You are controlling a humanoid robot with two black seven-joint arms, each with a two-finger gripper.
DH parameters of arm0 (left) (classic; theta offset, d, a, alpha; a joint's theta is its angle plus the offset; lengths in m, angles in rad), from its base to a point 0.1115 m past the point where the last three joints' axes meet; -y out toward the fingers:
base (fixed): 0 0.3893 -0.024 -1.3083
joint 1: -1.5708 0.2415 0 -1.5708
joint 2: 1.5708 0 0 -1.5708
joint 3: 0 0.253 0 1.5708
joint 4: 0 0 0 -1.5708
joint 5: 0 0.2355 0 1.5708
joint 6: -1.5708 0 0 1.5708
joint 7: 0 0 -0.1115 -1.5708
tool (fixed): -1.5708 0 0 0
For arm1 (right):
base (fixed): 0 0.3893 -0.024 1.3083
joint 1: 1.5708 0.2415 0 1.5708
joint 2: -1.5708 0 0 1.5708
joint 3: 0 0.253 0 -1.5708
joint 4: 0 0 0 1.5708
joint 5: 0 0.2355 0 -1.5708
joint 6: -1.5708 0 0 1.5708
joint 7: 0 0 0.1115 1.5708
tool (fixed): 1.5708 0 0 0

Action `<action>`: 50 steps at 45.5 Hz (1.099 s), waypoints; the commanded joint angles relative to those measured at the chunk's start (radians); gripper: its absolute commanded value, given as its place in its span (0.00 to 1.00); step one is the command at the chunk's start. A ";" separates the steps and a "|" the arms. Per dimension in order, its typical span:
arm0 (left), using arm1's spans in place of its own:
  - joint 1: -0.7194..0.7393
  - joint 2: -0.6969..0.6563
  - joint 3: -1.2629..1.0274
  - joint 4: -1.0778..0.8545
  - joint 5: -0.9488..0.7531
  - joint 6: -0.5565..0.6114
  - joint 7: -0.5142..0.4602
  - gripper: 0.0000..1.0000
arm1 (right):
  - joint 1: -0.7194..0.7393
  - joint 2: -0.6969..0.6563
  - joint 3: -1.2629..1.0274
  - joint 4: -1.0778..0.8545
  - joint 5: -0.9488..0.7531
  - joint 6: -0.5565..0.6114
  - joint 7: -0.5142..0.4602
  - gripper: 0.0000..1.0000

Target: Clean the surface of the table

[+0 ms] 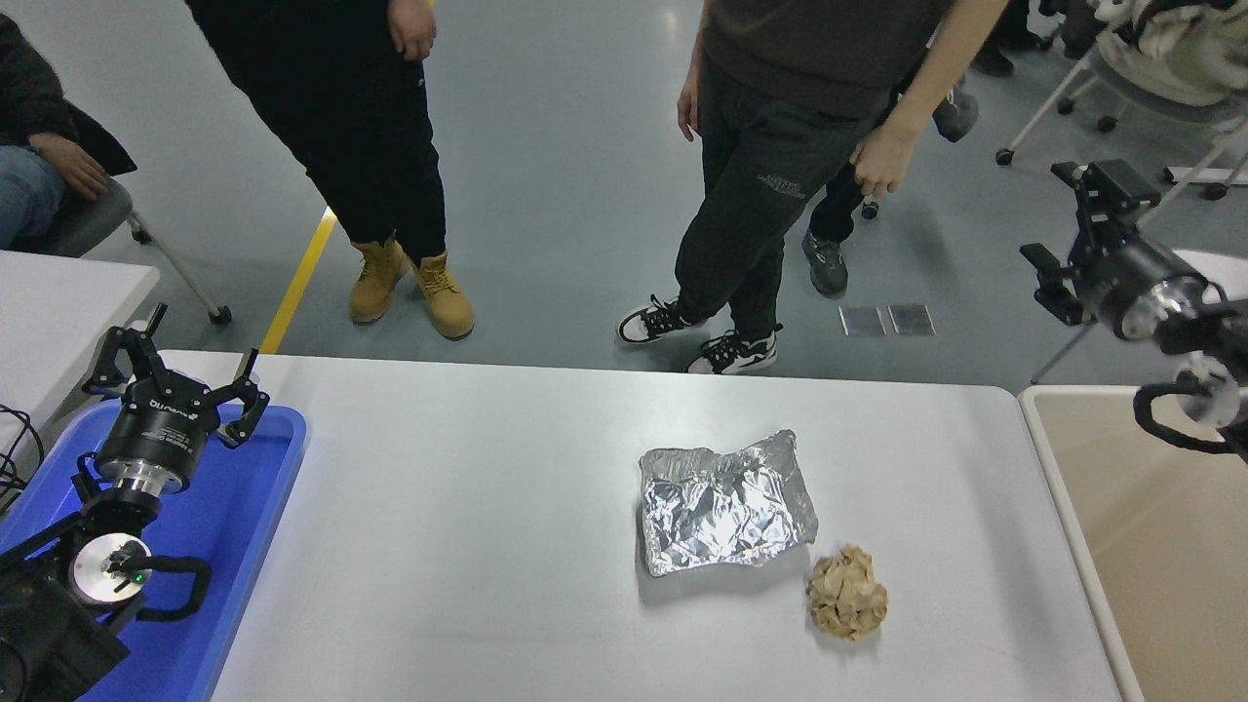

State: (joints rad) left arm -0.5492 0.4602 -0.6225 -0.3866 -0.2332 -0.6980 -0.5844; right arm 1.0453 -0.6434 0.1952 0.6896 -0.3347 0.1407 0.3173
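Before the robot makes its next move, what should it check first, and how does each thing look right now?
1. Rubbish located: ok. Crumpled foil and a brown paper ball lie close together on the table surface.
2. Right gripper free: ok, open and empty, raised off the table's right end.
3. Left gripper out of the way: ok, open, parked over the blue tray.
4. People clear: ok. They stand beyond the far edge, no hand over the table.
5. Foil empty: cannot tell.

Table surface point(468, 546): crumpled foil sheet point(726, 505) centre-right; tan paper ball point(846, 605) just below-right. Left gripper point(175, 375), fingers spread, lower left above blue tray point(229, 546). Right gripper point(1077, 229) upper right.
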 commanded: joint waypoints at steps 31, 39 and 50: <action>0.000 0.000 0.001 0.000 0.000 0.000 0.000 1.00 | 0.363 0.258 -0.612 0.041 -0.716 0.034 0.009 0.98; 0.000 0.000 0.000 0.000 0.000 0.000 0.000 1.00 | 0.367 0.356 -0.704 0.038 -0.719 0.033 0.009 0.98; 0.000 0.000 0.000 0.000 0.000 0.000 0.000 1.00 | 0.369 0.422 -0.800 0.033 -0.721 0.031 0.009 0.98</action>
State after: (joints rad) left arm -0.5492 0.4602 -0.6226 -0.3865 -0.2332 -0.6980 -0.5844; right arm 1.4034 -0.3004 -0.5019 0.7242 -1.0433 0.1728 0.3262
